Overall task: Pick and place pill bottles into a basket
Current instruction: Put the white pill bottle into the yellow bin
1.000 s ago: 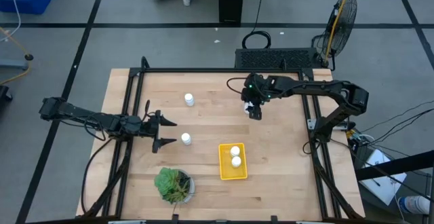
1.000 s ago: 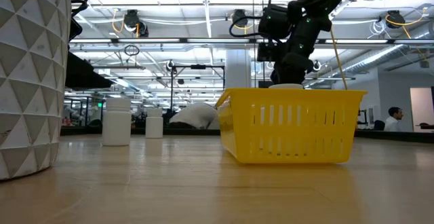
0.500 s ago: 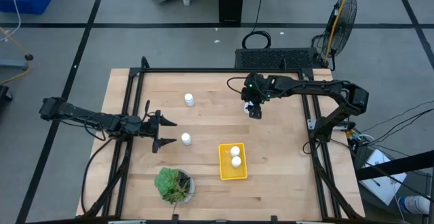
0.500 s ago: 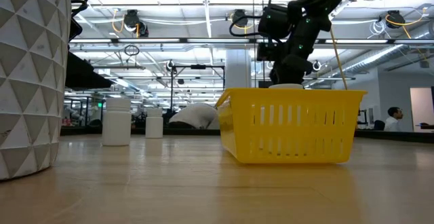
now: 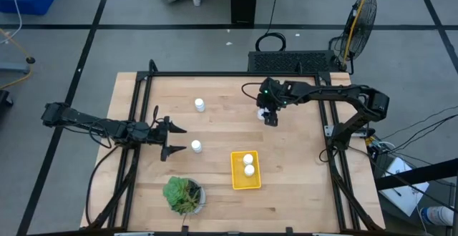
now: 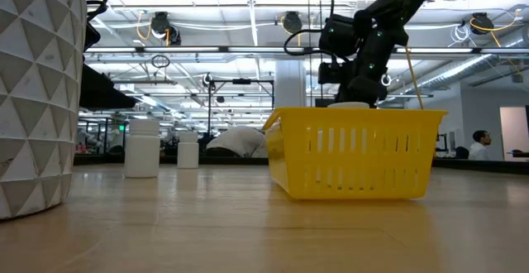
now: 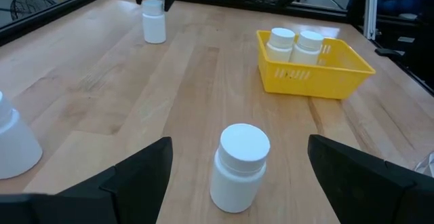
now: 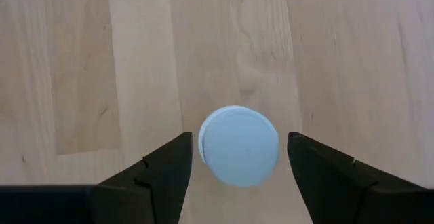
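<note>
Pill bottle stands between my right gripper's part-open fingers, well behind the yellow basket. Next I lower and close. Left gripper waits open.

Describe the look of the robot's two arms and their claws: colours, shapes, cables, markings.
Both arms are dark, slim and jointed. The left claw ends in two thin pointed black fingers, broad and flat up close. The right claw is a chunkier black block with a green light at its wrist; its fingers are also flat and black. Black cables run along both arms.
</note>
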Motion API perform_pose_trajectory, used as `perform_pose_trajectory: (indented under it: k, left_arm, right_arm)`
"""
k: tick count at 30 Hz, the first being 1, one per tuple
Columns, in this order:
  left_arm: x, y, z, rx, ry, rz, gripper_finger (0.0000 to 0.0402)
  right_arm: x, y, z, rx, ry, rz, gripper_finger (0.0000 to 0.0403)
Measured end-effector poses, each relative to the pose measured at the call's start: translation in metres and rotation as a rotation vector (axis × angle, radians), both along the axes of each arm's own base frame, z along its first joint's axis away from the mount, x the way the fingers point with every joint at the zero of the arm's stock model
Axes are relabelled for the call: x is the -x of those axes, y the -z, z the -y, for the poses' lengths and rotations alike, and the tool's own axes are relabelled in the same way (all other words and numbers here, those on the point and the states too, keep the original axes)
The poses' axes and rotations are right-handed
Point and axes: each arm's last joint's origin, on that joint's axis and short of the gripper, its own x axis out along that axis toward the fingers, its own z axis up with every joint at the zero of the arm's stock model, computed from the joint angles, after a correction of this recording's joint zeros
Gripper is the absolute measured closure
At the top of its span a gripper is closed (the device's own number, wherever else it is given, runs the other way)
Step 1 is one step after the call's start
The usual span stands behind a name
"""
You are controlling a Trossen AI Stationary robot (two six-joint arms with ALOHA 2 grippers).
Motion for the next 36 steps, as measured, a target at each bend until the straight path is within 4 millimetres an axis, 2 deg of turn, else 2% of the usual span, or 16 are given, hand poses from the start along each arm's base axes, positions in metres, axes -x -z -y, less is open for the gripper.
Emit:
perform_pose_trajectory:
  k: [9,19,27,30,36]
  left_arm:
    - [0.000,0.000,0.000,0.001,-0.001,0.000,0.0055]
    - [0.000,0.000,0.000,0.002,-0.001,0.001,0.0055]
    - [0.000,0.000,0.000,0.002,-0.001,0.001,0.0055]
    - [0.000,0.000,0.000,-0.001,0.000,0.001,0.0055]
    - [0.000,0.000,0.000,-0.001,0.000,0.001,0.0055]
  right_arm:
    - [0.002,0.005,-0.001,-0.017,0.032,0.000,0.0178]
    - [0.000,0.004,0.000,-0.016,0.044,0.025,0.0248]
    - [-0.002,0.003,-0.001,-0.016,0.051,0.039,0.0234]
    - [-0.002,0.003,-0.002,-0.020,0.052,0.039,0.0244]
    - [-0.008,0.003,-0.020,-0.041,0.011,0.017,0.0256]
